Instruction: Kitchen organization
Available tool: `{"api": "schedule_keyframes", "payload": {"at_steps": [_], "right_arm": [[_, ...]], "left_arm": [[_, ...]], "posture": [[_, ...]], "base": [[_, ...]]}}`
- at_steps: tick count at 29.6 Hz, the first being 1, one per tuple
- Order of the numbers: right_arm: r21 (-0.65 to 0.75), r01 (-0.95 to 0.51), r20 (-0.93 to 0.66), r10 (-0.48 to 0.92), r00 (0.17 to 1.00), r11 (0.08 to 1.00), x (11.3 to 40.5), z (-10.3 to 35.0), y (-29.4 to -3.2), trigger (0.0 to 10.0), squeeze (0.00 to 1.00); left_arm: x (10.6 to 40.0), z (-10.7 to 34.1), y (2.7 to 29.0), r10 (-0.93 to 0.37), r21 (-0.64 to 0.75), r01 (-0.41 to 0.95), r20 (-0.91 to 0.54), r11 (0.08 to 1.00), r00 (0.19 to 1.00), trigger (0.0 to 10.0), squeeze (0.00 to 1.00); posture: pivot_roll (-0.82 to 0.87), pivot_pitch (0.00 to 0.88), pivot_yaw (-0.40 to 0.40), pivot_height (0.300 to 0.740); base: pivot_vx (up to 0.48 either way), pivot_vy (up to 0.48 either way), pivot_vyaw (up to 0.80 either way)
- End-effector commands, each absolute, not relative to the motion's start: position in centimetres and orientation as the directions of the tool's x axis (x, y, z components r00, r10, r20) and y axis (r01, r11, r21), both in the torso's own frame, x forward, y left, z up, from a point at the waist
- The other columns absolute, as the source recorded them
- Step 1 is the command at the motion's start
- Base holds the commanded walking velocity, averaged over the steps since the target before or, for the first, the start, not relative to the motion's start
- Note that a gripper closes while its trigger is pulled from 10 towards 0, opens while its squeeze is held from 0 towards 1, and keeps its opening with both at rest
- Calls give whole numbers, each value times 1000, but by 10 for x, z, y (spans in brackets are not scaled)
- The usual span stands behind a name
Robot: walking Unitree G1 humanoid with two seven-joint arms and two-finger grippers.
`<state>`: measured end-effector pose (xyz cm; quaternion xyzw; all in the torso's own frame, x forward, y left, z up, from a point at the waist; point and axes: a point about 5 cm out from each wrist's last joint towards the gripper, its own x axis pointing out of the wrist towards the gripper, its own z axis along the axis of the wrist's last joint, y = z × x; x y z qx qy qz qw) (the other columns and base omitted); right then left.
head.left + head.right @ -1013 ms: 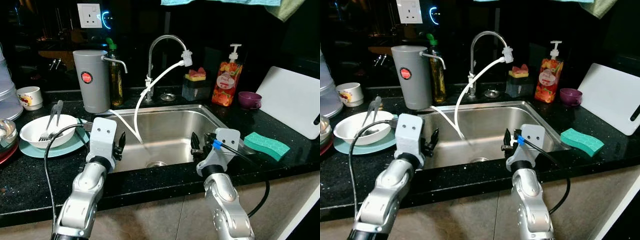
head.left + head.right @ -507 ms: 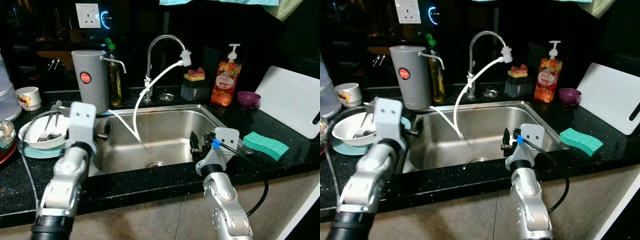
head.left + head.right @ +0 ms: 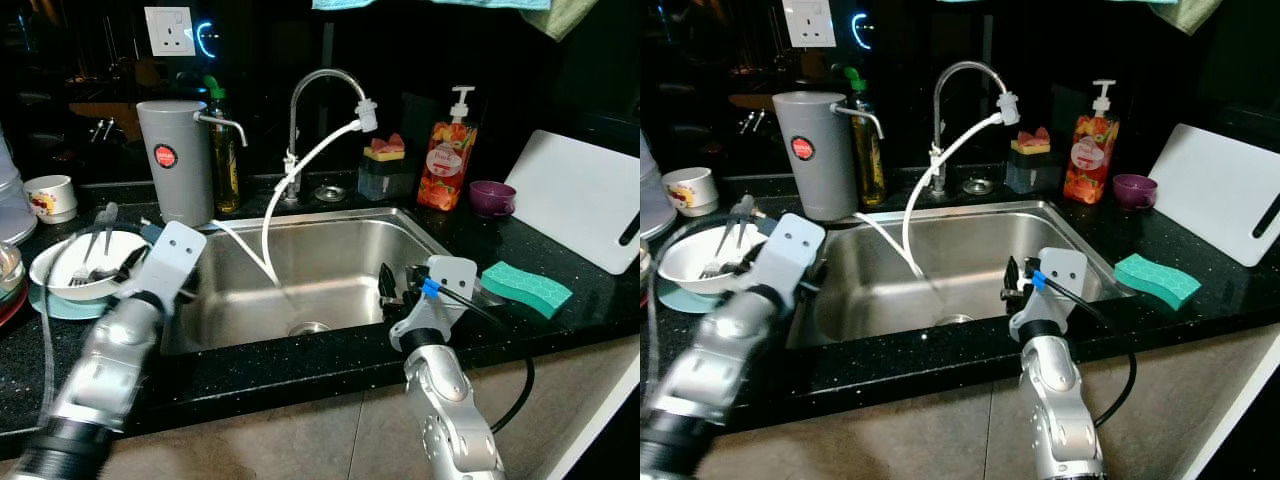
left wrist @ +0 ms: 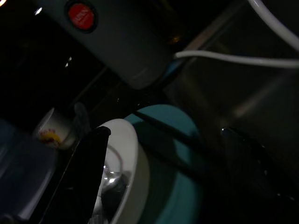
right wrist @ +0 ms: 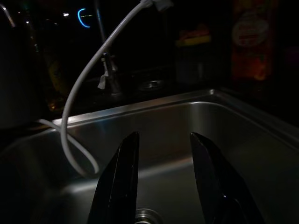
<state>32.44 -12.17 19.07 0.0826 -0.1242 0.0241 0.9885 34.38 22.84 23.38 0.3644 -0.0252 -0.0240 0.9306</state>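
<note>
We stood before a black speckled countertop (image 3: 300,370) with a steel sink (image 3: 330,262) sunk in it; behind it was a dark glossy wall bearing a white socket (image 3: 168,30), with beige cabinet fronts (image 3: 300,440) below

Home kitchen: steel sink (image 3: 330,235) with tap (image 3: 322,100) in black counter (image 3: 300,365), soap bottle (image 3: 445,165), dishes (image 3: 75,265).

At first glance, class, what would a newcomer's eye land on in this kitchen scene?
Probably the shiny stainless steel sink set in the black worktop, with a white hose curving from the chrome tap into it. On the robot's left, the left claw reaches over a white bowl holding cutlery. The right claw hangs open over the basin.
</note>
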Motion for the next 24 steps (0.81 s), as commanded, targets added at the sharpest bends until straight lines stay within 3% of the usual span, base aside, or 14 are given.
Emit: {"api": "schedule_keyframes", "payload": {"at_steps": [1,8,11,13,15,16,24], "right_arm": [[156,-70,244,31,969,985,325,189,-119,10000,0],[164,-80,249,37,968,983,326,190,-115,10000,0],[164,-82,248,39,968,983,326,189,-115,10000,0],[162,-86,246,44,968,983,325,188,-114,10000,0],[162,-85,245,43,969,983,325,188,-114,10000,0],[162,-83,245,42,969,983,326,188,-115,10000,0],[165,-84,247,41,968,983,327,188,-114,10000,0]], "left_arm": [[338,235,224,-183,744,147,-34,652,983,10000,0],[318,249,214,-421,800,355,-143,484,896,10000,0],[315,253,213,-455,808,379,-158,450,876,10000,0],[308,257,215,-500,838,430,-229,335,835,10000,0],[302,254,225,-468,867,475,-360,151,807,10000,0],[301,253,228,-449,871,481,-390,104,804,10000,0],[302,252,229,-435,876,482,-432,6,790,10000,0]], "posture": [[172,0,-10,740],[180,0,-12,740],[180,0,-12,740],[184,0,-12,740],[185,0,-10,740],[185,0,-10,740],[192,0,-9,740]], "base": [[0,0,0],[0,0,0],[0,0,0],[0,0,0],[0,0,0],[0,0,0],[0,0,0]]}}
